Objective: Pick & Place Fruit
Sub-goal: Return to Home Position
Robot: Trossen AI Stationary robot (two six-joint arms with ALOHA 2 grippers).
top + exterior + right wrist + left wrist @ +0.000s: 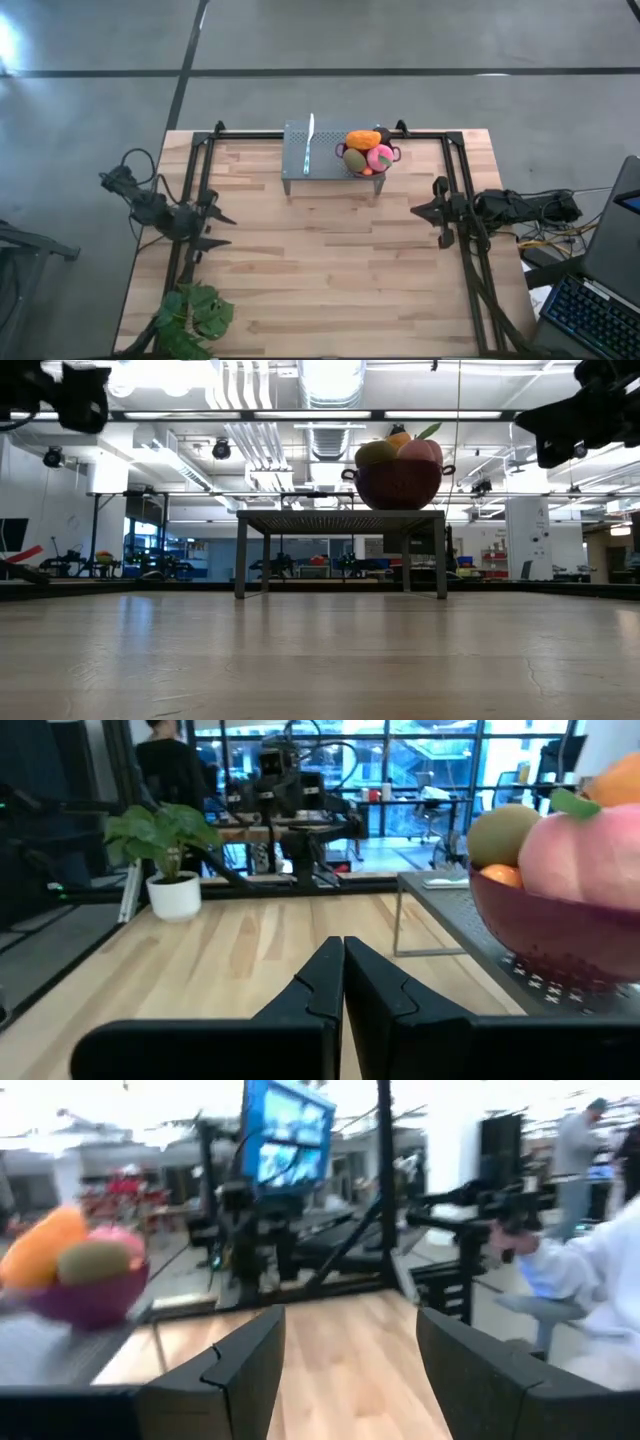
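The wooden counter [330, 270] is bare across its middle, with a grey perforated shelf [320, 165] standing at its far centre edge. Both arms are drawn back to the sides. The left claw [218, 229] hovers over the left part of the counter, fingers spread wide with nothing between them. The right claw [416, 210] hovers over the right part, fingers pressed together on nothing. On the right end of the shelf sits the purple bowl [398, 488], and the fruit [368, 148] is heaped inside it, so it lies far and inward from both claws, nearer the right one. A knife [311, 135] lies on the shelf left of the bowl, its long axis running near to far. The sorting looks done, and any retreat should move away from the shelf.
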